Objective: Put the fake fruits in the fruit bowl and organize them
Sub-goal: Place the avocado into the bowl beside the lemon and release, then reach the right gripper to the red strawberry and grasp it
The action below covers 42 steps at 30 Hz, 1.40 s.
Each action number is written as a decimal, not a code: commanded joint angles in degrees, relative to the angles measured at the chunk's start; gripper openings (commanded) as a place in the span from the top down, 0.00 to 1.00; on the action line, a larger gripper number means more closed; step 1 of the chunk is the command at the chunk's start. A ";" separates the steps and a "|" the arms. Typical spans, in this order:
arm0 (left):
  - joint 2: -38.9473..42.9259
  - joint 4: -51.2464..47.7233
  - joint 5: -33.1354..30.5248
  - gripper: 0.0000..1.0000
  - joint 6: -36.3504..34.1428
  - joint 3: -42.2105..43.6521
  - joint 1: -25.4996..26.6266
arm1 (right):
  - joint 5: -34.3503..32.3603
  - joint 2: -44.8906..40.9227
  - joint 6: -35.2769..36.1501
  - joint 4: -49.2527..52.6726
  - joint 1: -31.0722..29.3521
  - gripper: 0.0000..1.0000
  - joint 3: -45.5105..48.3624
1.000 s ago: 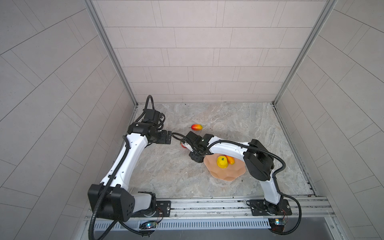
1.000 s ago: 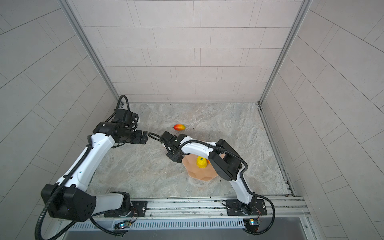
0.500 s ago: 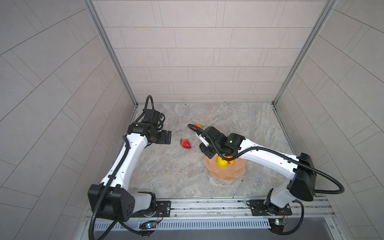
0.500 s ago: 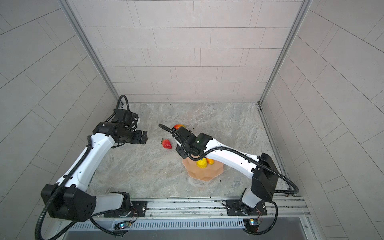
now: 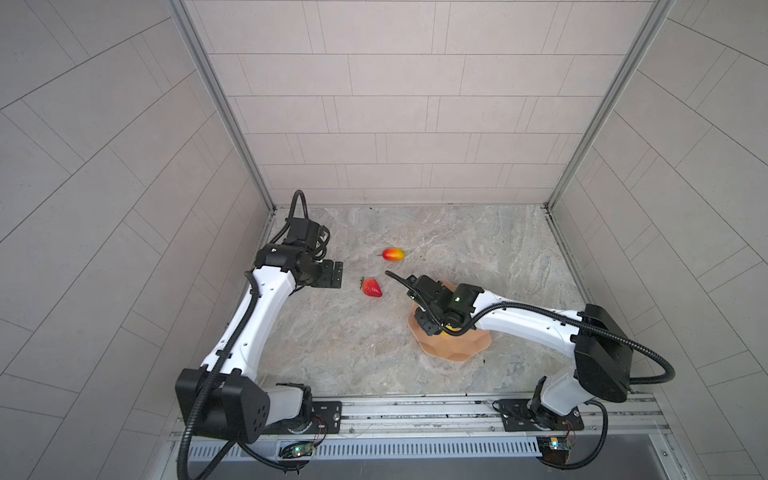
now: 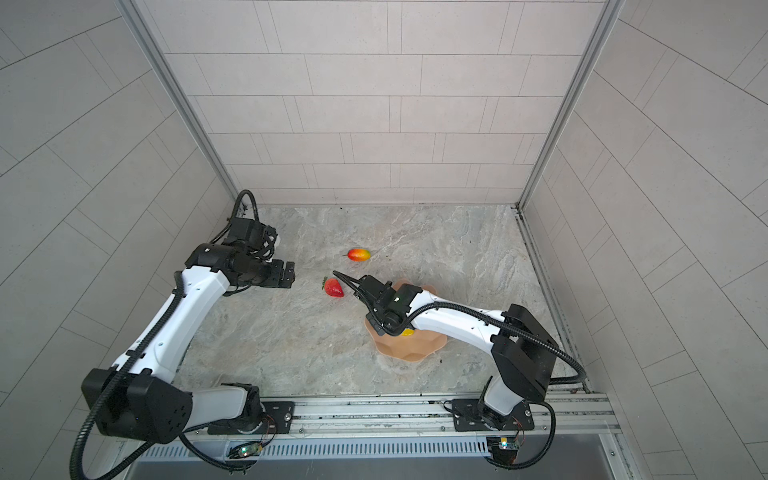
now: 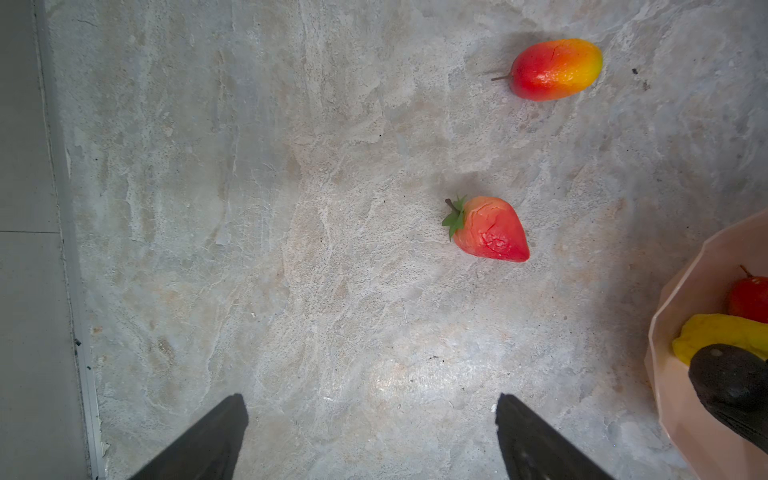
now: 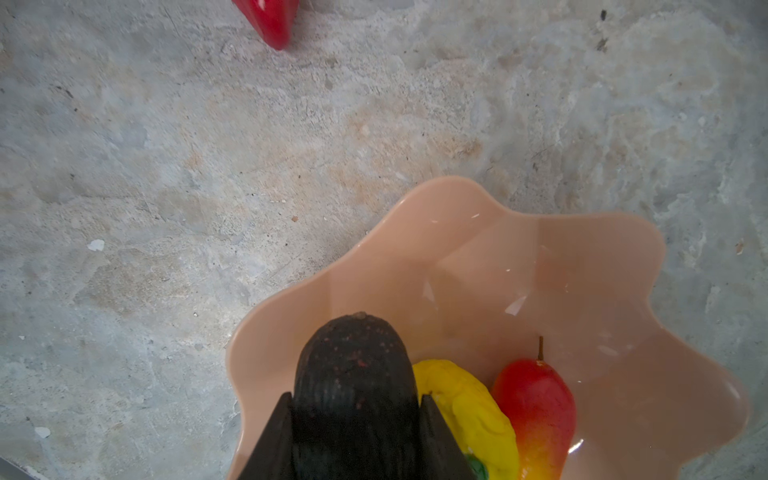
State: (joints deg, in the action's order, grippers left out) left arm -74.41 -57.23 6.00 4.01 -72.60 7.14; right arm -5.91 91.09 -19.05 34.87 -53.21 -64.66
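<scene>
The peach-pink fruit bowl (image 5: 455, 351) (image 6: 413, 351) (image 8: 498, 257) stands right of centre. My right gripper (image 8: 353, 409) (image 5: 430, 326) hangs over its left side, shut on the dark avocado-like fruit (image 8: 353, 361) (image 7: 731, 382). A bumpy yellow fruit (image 8: 465, 403) and a mango (image 8: 536, 403) lie in the bowl. A red strawberry (image 5: 371, 287) (image 6: 333, 287) (image 7: 490, 228) lies on the table left of the bowl. Behind it lies another mango (image 5: 393, 254) (image 6: 359, 254) (image 7: 555, 68). My left gripper (image 7: 372, 419) (image 5: 332, 275) is open and empty, left of the strawberry.
The marble table top (image 5: 332, 345) is walled by tiled panels at the back and both sides. A metal rail (image 5: 415, 411) carrying both arm bases runs along the front edge.
My right gripper has drawn back from beside the strawberry and the left gripper, and now hangs over the bowl's left side with the dark fruit. The left arm has hardly moved.
</scene>
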 commanded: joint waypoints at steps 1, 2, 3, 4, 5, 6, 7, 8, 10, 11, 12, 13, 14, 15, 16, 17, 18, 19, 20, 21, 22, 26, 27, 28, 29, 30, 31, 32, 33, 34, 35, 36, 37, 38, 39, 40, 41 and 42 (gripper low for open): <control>1.64 -0.19 -0.04 0.00 -0.58 0.40 -0.38 | -1.66 1.17 -1.35 -0.73 -0.23 0.69 0.04; 1.64 -0.16 -0.05 0.00 -0.59 0.49 -0.34 | -1.77 1.36 -1.40 -0.78 -0.23 0.68 0.19; 1.64 -0.16 -0.06 0.00 -0.61 0.44 -0.28 | -1.81 1.58 -1.39 -0.95 -0.23 0.67 0.30; 1.64 -0.16 -0.07 0.00 -0.61 0.48 -0.36 | -1.76 1.84 -1.43 -1.08 -0.23 0.67 0.41; 1.62 -0.16 -0.10 0.00 -0.65 0.49 -0.36 | -1.74 2.06 -1.46 -1.11 -0.23 0.66 0.47; 1.64 -0.20 -0.08 0.00 -0.61 0.47 -0.33 | -1.76 2.30 -1.39 -1.19 -0.23 0.65 0.55; 1.64 -0.16 -0.04 0.00 -0.68 0.44 -0.36 | -1.74 2.59 -1.43 -1.12 -0.23 0.64 0.49; 1.64 -0.16 -0.05 0.00 -0.66 0.48 -0.29 | -1.76 2.90 -1.53 -1.17 -0.23 0.63 0.50; 1.64 -0.18 -0.06 0.00 -0.58 0.52 -0.41 | -1.65 3.28 -1.57 -1.18 -0.31 0.59 0.42; 1.64 -0.16 -0.07 0.00 -0.63 0.46 -0.32 | -1.57 3.38 -1.55 -1.04 -0.31 0.57 0.33; 1.53 -0.16 -0.07 0.00 -0.67 0.45 -0.31 | -1.61 3.48 -1.43 -0.88 -0.31 0.55 0.14; 1.53 -0.20 -0.03 0.00 -0.67 0.44 -0.33 | -1.60 3.42 -1.35 -0.77 -0.31 0.52 -0.01; 1.55 -0.20 -0.06 0.00 -0.60 0.46 -0.33 | -1.63 3.35 -1.23 -0.52 -0.31 0.49 -0.24; 1.55 -0.16 -0.06 0.00 -0.66 0.48 -0.36 | -1.67 3.24 -1.18 -0.36 -0.31 0.47 -0.43; 1.55 -0.17 -0.08 0.00 -0.63 0.46 -0.28 | -1.73 3.05 -1.04 -0.05 -0.32 0.45 -0.77; 1.55 -0.16 -0.03 0.00 -0.64 0.52 -0.35 | -1.88 2.83 -0.93 0.27 -0.40 0.44 -1.07; 1.55 -0.19 -0.08 0.00 -0.64 0.48 -0.25 | -1.99 2.55 -0.82 0.62 -0.47 0.44 -1.40; 1.51 -0.17 -0.10 0.00 -0.63 0.50 -0.36 | -2.25 2.20 -0.69 0.99 -0.57 0.44 -1.80; 1.41 -0.16 -0.03 0.00 -0.67 0.42 -0.28 | -2.34 1.87 -0.56 1.33 -0.71 0.44 -2.26; 1.46 -0.16 -0.03 0.00 -0.63 0.44 -0.28 | -2.58 1.49 -0.39 1.88 -0.90 0.44 -2.83; 1.38 -0.17 -0.05 0.00 -0.62 0.44 -0.30 | -2.91 1.05 -0.15 2.40 -1.09 0.43 -3.52; 1.33 -0.16 -0.07 0.00 -0.67 0.37 -0.35 | -2.90 0.49 1.40 3.90 -1.55 0.41 -6.97; 1.44 -0.18 -0.05 0.00 -0.70 0.37 -0.28 | -2.50 0.84 2.00 3.87 -1.55 0.39 -8.02; 1.45 -0.16 -0.04 0.00 -0.68 0.38 -0.36 | -1.91 1.49 2.66 3.56 -1.55 0.36 -9.38; 1.53 -0.16 -0.09 0.00 -0.67 0.40 -0.33 | -1.41 2.43 3.22 3.15 -1.55 0.33 -10.43; 1.55 -0.16 -0.11 0.00 -0.67 0.41 -0.29 | -0.66 3.87 3.85 2.76 -1.54 0.30 -12.09; 1.59 -0.16 -0.15 0.00 -0.69 0.38 -0.28 | 0.19 5.76 4.46 2.41 -1.55 0.28 -14.20; 1.64 -0.16 -0.25 0.00 -0.70 0.45 -0.34 | 0.81 7.68 4.94 2.01 -1.61 0.25 -16.05; 1.63 -0.16 -0.28 0.00 -0.68 0.44 -0.28 | 1.47 10.09 5.61 1.63 -1.63 0.22 -18.39; 1.63 -0.17 -0.32 0.00 -0.67 0.47 -0.32 | 2.02 12.66 6.37 1.26 -1.63 0.20 -20.81; 1.66 -0.17 -0.38 0.00 -0.68 0.51 -0.29 | 2.39 14.89 6.95 0.86 -1.63 0.18 -22.96; 1.73 -0.17 -0.45 0.00 -0.67 0.48 -0.35 | 2.52 17.60 7.62 0.49 -1.59 0.15 -25.42; 1.73 -0.16 -0.47 0.00 -0.67 0.48 -0.31 | 3.02 20.41 8.19 0.46 -1.48 0.14 -28.12; 1.70 -0.16 -0.54 0.00 -0.72 0.51 -0.31 | 3.62 22.80 8.64 0.46 -1.25 0.13 -30.38; 1.81 -0.16 -0.64 0.00 -0.63 0.53 -0.33 | 4.16 25.45 8.97 0.46 -0.96 0.12 -33.06; 1.77 -0.16 -0.72 0.00 -0.71 0.53 -0.35 | 4.86 28.01 9.24 0.50 -0.53 0.11 -35.57; 1.80 -0.25 -0.78 0.00 -0.67 0.44 -0.30 | 5.26 30.04 9.37 0.62 -0.20 0.11 -37.64; 1.90 -0.25 -0.96 0.00 -0.66 0.50 -0.34 | 5.47 32.19 9.35 0.72 0.26 0.10 -39.71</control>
State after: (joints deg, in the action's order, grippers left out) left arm -74.11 -57.23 5.91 4.01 -72.60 7.14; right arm -1.96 119.61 -11.49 34.61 -54.00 -100.29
